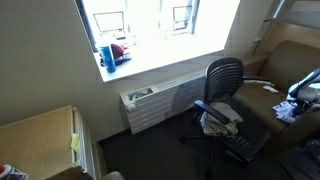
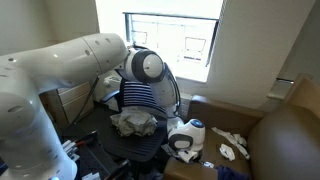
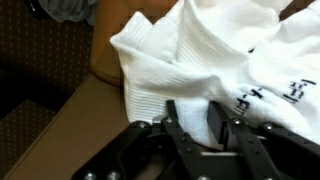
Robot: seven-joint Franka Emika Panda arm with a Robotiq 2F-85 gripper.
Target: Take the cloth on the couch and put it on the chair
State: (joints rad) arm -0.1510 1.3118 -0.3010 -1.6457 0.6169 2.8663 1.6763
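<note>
A white cloth (image 3: 180,50) with black printing lies crumpled on the brown couch (image 3: 70,120). In the wrist view my gripper (image 3: 192,110) is closing both fingers around a fold of it. In both exterior views the gripper (image 2: 185,138) (image 1: 303,92) sits low at the couch seat, next to the white cloth (image 2: 232,148) (image 1: 288,108). The black office chair (image 1: 222,78) (image 2: 140,95) stands right beside the couch (image 1: 285,60) (image 2: 290,130). A crumpled grey cloth (image 1: 220,117) (image 2: 135,122) lies on its seat.
A wall radiator (image 1: 160,100) stands under the bright window (image 1: 140,25), with a blue cup and other items (image 1: 113,55) on the sill. A light wooden cabinet (image 1: 40,140) is at the near side. The floor is dark carpet.
</note>
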